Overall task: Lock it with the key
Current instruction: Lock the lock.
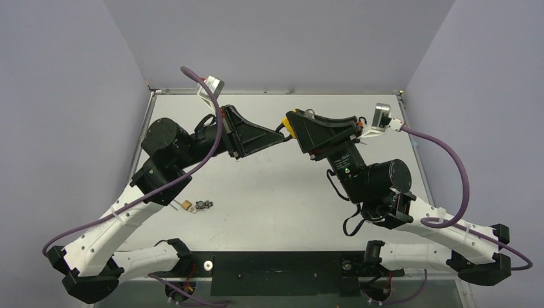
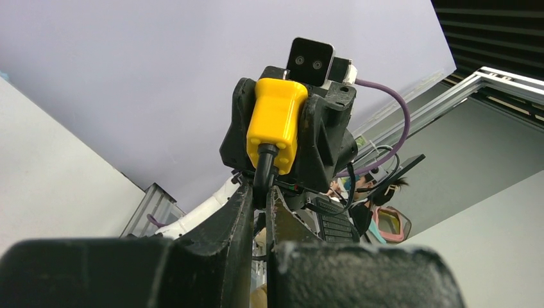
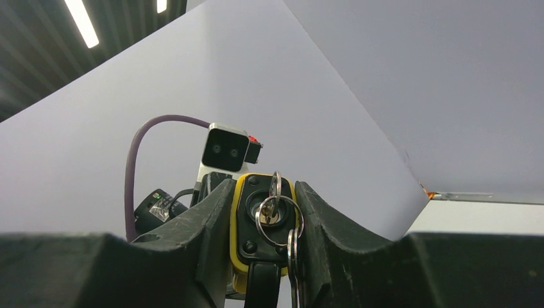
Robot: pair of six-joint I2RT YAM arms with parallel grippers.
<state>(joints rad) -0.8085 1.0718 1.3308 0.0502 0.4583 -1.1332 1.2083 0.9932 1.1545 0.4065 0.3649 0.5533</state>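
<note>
Right end effector clamps yellow padlock midair above tabletop far middle, key in keyhole. Left end effector pinched narrow on black shackle.

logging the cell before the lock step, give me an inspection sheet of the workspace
surface: white table, both arms raised over its far half
job's things: yellow padlock held in the air; key in its keyhole, key rings hanging
clutter: small brass piece and small dark piece on the table near the left arm
grippers: right gripper jaws clamped on the padlock body; left gripper jaws shut on its black shackle
cables: left purple cable, right purple cable, both off the lock
surroundings: lilac walls; person beyond the table
</note>
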